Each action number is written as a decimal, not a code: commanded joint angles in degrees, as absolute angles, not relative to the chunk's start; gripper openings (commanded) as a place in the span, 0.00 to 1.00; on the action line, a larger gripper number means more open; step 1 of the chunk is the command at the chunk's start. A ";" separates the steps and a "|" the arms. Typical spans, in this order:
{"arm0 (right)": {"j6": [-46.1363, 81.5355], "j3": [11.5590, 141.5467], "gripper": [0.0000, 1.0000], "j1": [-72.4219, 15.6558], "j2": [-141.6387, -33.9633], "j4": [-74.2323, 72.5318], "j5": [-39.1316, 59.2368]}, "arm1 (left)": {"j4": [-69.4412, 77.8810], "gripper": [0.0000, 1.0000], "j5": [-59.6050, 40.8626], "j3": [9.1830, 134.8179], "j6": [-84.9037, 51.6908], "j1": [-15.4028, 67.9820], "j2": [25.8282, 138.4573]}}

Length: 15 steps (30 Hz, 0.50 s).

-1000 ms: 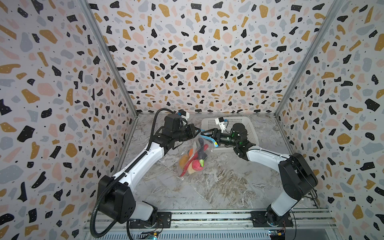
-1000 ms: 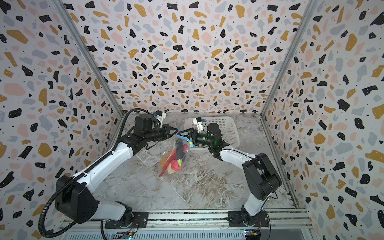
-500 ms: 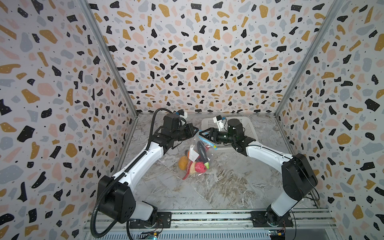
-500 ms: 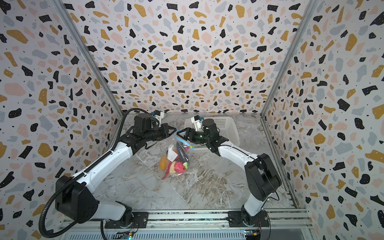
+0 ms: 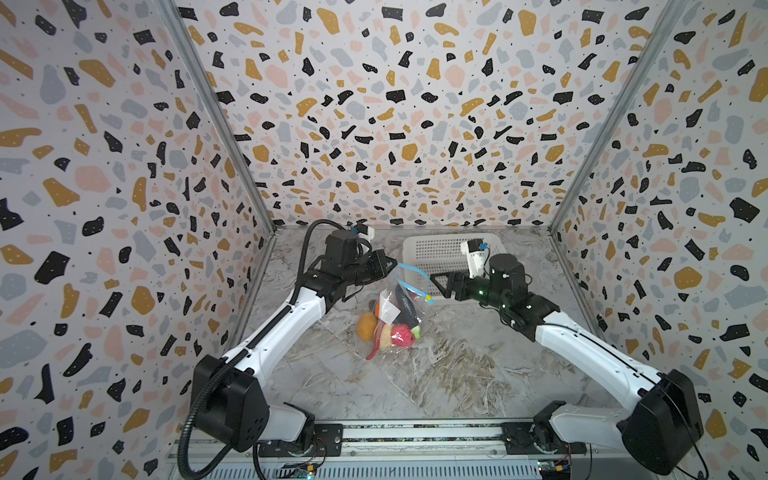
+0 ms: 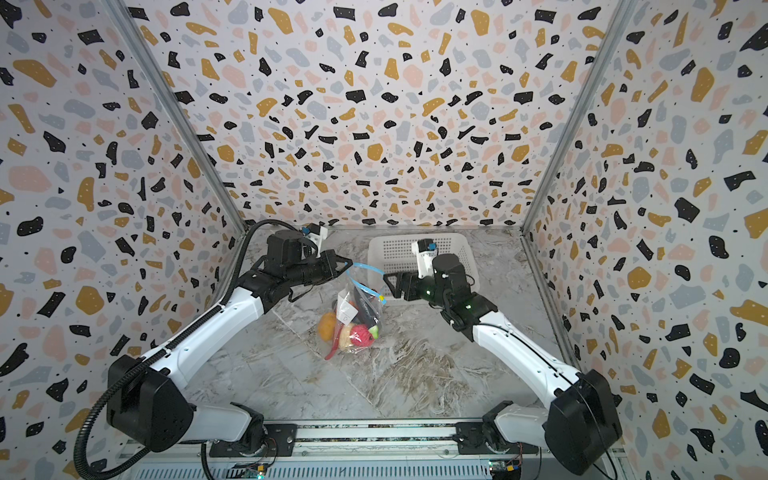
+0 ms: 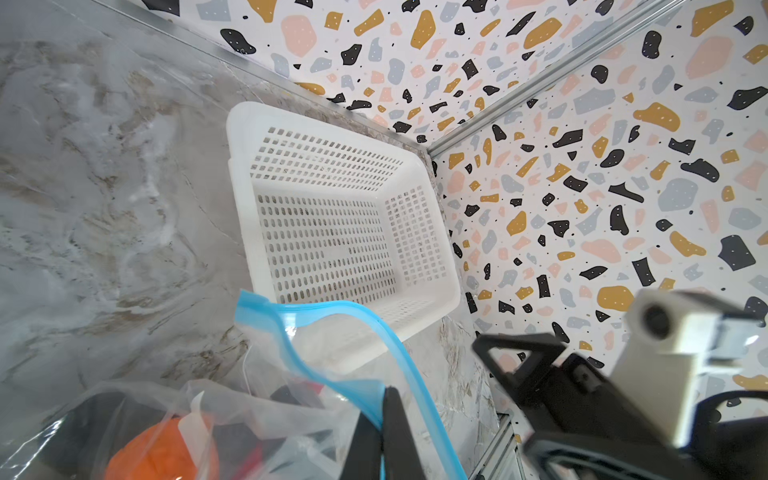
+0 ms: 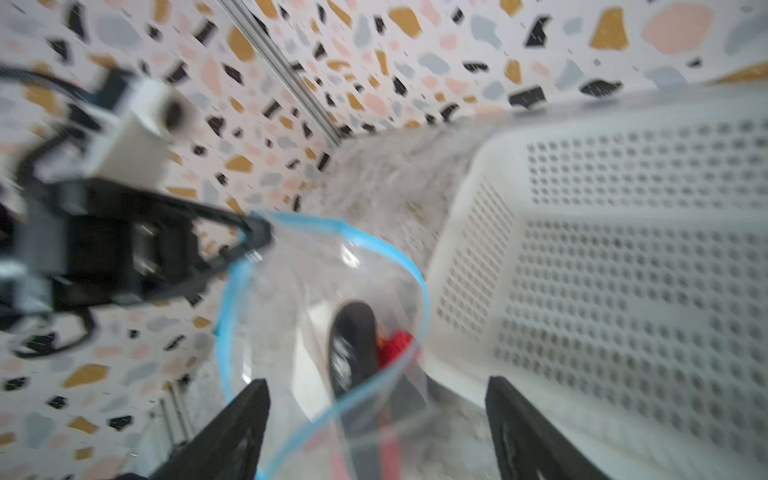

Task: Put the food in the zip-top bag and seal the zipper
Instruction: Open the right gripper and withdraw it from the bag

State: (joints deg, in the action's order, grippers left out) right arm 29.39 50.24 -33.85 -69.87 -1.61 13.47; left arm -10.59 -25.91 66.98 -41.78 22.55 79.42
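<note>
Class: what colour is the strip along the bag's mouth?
Light blue strip, clearest in left wrist view.

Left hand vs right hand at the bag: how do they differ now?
Left hand is shut, pinching the blue zipper strip of the zip-top bag; right hand is open, gripping nothing. Left hand holds the mouth up; right hand sits beside it, before the white basket. Both face the bag mouth.

Legible text: none recorded. White label point(image 5: 389, 311) on zip-top bag point(image 5: 405, 322), centre of frame: mark too small to be read.
</note>
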 commanded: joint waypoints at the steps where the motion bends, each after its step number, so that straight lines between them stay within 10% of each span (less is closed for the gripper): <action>1: 21.89 42.18 0.82 -37.73 -67.47 2.08 -3.16 | -10.62 0.00 -26.61 66.61 -40.37 22.28 77.33; 15: 14.99 43.80 0.80 -33.64 -86.74 -17.93 -7.22 | -12.32 0.00 -26.40 67.93 -40.09 22.22 76.90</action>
